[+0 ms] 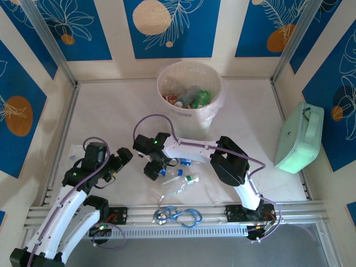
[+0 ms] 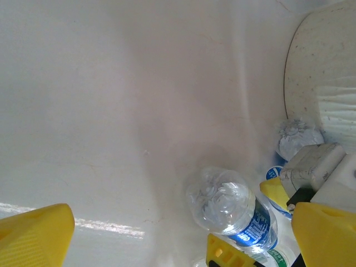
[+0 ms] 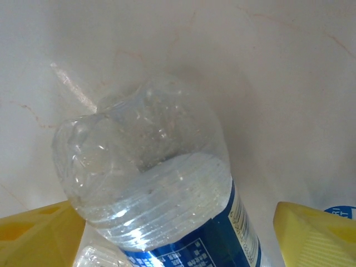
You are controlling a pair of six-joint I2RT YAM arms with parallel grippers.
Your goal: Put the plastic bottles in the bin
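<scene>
The cream-white bin (image 1: 216,103) stands at the back middle of the table with several plastic bottles (image 1: 192,97) inside. A few more bottles (image 1: 181,177) lie in front of it. My right gripper (image 1: 157,167) reaches leftward and stands open around a clear bottle with a blue label (image 3: 150,178). One yellow finger (image 3: 39,233) is beside the bottle and the other finger (image 3: 314,233) is well apart from it. My left gripper (image 1: 123,157) is open and empty just to the left. The same bottle (image 2: 233,208) lies ahead of it, and the bin (image 2: 328,83) is beyond.
A mint-green case (image 1: 300,136) leans at the right wall. A blue cable loop (image 1: 181,214) lies on the aluminium rail (image 1: 222,214) at the near edge. Another crumpled clear bottle (image 2: 297,138) lies near the bin's foot.
</scene>
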